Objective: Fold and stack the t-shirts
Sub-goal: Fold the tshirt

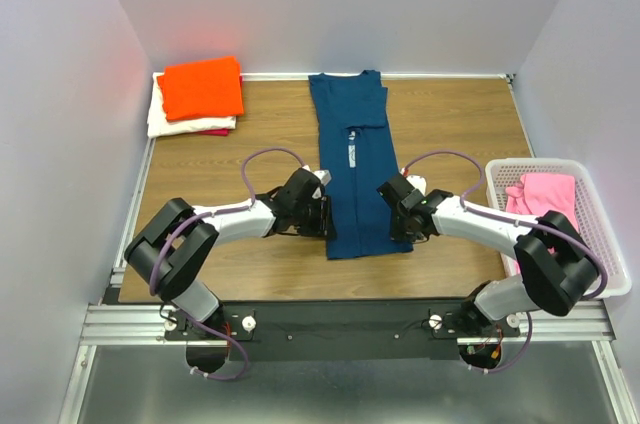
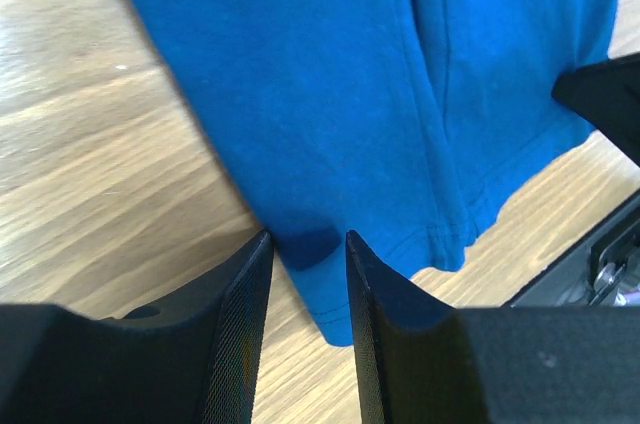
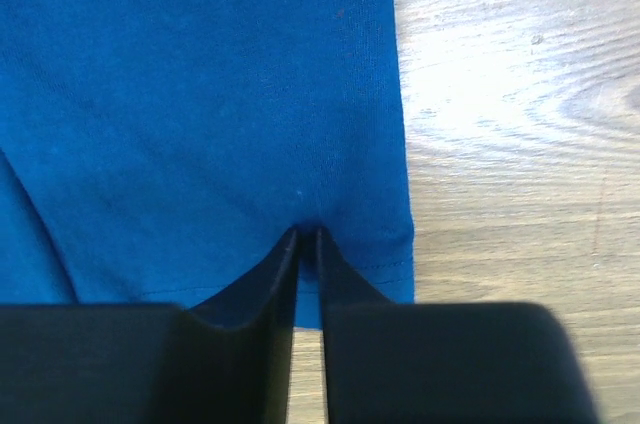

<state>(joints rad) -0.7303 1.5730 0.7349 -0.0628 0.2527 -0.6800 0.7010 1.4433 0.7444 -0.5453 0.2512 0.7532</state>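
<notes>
The right fingers (image 3: 345, 294) are pinched almost closed on the hem of the navy shirt (image 1: 355, 169). The left fingers (image 2: 240, 304) stand narrowly parted over its opposite bottom edge. The shirt lies folded lengthwise mid-tabletop (image 1: 450, 114). An orange shirt (image 1: 202, 87) tops the stack at the far left corner. A pink shirt (image 1: 545, 192) fills a white basket (image 1: 600, 234) on the right.

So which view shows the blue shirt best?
The top external view: the whole blue shirt shows there, folded into a long narrow strip. Each wrist view shows only a close-up patch by its near hem.
</notes>
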